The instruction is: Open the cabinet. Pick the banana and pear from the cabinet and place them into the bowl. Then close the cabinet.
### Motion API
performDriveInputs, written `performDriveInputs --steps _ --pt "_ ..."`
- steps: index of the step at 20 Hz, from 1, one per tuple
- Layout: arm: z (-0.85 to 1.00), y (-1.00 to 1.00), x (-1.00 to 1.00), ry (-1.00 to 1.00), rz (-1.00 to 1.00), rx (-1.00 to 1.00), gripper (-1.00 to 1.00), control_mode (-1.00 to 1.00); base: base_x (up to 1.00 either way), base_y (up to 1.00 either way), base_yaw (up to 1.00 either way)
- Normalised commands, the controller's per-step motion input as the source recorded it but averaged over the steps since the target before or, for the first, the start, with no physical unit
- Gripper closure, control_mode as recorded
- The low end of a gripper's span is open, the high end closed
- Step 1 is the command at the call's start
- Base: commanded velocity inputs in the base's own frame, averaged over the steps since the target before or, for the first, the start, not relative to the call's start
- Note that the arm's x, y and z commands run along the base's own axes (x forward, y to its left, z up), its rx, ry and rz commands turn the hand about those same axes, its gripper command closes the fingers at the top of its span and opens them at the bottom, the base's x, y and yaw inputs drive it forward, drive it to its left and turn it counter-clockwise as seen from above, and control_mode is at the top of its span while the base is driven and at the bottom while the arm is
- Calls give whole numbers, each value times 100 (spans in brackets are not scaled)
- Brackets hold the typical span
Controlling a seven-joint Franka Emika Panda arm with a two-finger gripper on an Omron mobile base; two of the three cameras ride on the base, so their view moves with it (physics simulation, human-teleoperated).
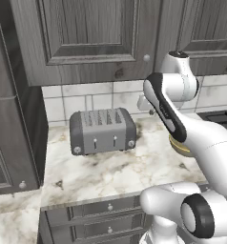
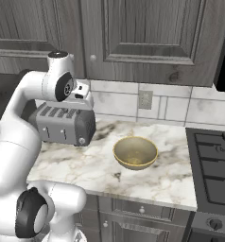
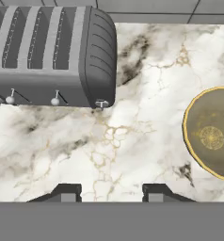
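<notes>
The cabinet (image 1: 87, 33) (image 2: 152, 33) hangs above the counter with both dark grey doors closed, a round knob (image 1: 146, 57) (image 2: 92, 57) at each door's lower corner. The banana and the pear are hidden. On the marble counter stands the tan-yellow bowl (image 2: 135, 152) (image 3: 212, 134), with nothing in it; in the left base view my forearm covers most of it, leaving a sliver of the bowl (image 1: 178, 148). My gripper (image 3: 111, 193) hovers high over the counter, pointing down between toaster and bowl. It is open, with nothing between its fingers.
A grey four-slot toaster (image 1: 102, 129) (image 2: 62, 124) (image 3: 48, 56) stands left of the bowl by the tiled wall. A gas stove (image 2: 213, 165) lies at the right. A tall side cabinet (image 1: 10, 119) borders the counter's left end. Drawers (image 1: 101, 214) run under the counter's front edge.
</notes>
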Motion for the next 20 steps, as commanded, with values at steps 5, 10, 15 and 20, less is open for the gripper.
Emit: performDriveInputs --steps 5,10,15,20 --pt "4 -1 -2 -5 1 0 -100 -100 0 0 0" --pt "32 -11 -22 -22 3 0 -100 -100 0 0 0" --pt "51 -14 -36 -32 7 -1 -100 -100 0 0 0" --pt "56 -5 -25 -30 7 -3 -100 -100 0 0 0"
